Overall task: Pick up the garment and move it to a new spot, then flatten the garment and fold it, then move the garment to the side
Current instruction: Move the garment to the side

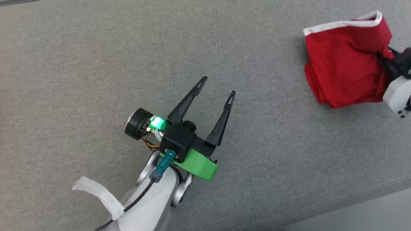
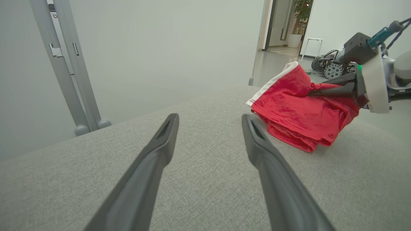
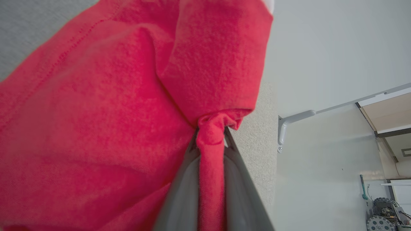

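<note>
While its cloth bunches into a tight twisted rope at one side, the red knitted garment [image 1: 343,64] is pinched there by the right gripper [image 1: 385,53], whose two long dark fingers are clenched on that gathered fold at the garment's three o'clock edge in the head view. The garment sits at about two o'clock in that view as a roughly square, loosely doubled heap with soft rounded creases. A white trim band [image 1: 343,24] runs along its twelve o'clock edge. In the left wrist view its lower layers rest on the cushion while the pinched side stands raised and draped. Close up in the right wrist view the fabric [image 3: 96,128] looks fuzzy and finely knitted, with a stitched line near one edge, and the pinched strand runs down between smooth grey tapered fingers [image 3: 183,192]. Beneath everything lies a grey woven cushion [image 1: 96,64] with a coarse, flecked texture and a stitched seam [image 1: 353,195] toward five o'clock. Near the middle of the head view, well apart from the garment, the left gripper [image 1: 218,86] is released and holds nothing. Its slim hollow-tipped fingers spread in a V toward one o'clock above a glossy green plastic bracket [image 1: 199,165]. Beyond the cushion, the left wrist view shows slanted grey metal posts [image 2: 70,64] at ten o'clock and a small wheeled machine [image 2: 330,65] on the floor at two o'clock.
</note>
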Controlling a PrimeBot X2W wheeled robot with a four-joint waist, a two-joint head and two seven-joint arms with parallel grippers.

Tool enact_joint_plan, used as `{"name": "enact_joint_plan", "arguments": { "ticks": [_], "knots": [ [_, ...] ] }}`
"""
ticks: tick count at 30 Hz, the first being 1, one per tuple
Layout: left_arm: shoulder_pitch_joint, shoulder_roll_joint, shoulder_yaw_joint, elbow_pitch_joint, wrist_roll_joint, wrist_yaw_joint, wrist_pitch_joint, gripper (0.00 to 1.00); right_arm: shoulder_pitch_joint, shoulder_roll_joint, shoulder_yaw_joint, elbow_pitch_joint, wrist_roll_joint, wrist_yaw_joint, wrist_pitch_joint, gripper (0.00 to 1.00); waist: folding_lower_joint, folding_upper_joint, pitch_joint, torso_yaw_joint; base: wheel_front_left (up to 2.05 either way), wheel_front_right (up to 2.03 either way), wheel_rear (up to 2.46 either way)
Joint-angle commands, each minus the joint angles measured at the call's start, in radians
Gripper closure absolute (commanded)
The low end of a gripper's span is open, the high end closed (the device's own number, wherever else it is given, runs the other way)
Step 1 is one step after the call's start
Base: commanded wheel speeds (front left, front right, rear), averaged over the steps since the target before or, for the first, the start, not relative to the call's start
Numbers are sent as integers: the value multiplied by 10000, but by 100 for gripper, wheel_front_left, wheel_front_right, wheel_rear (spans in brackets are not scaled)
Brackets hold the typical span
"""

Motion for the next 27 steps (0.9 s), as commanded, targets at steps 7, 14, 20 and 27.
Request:
{"name": "enact_joint_plan", "arguments": {
  "ticks": [7,14,20,27],
  "knots": [
    [-517,62,-85,126,92,4,-2,0,-500,-234,-1089,311,-942,-17,-37,100,-1,0,1255,-619,0,0,0],
    [-479,62,-112,42,-31,121,-2,0,-397,-276,-2258,551,-1360,-17,-38,0,-1,0,1259,-173,0,0,0],
    [-198,57,-16,-46,-147,221,-2,0,63,-180,-3499,12,-1958,-17,-39,0,-1,0,924,102,0,0,0],
    [413,57,494,-213,-449,298,-2,0,938,817,-4833,-1264,-1799,-17,-38,0,-1,0,-71,154,0,0,0]
  ]
}}
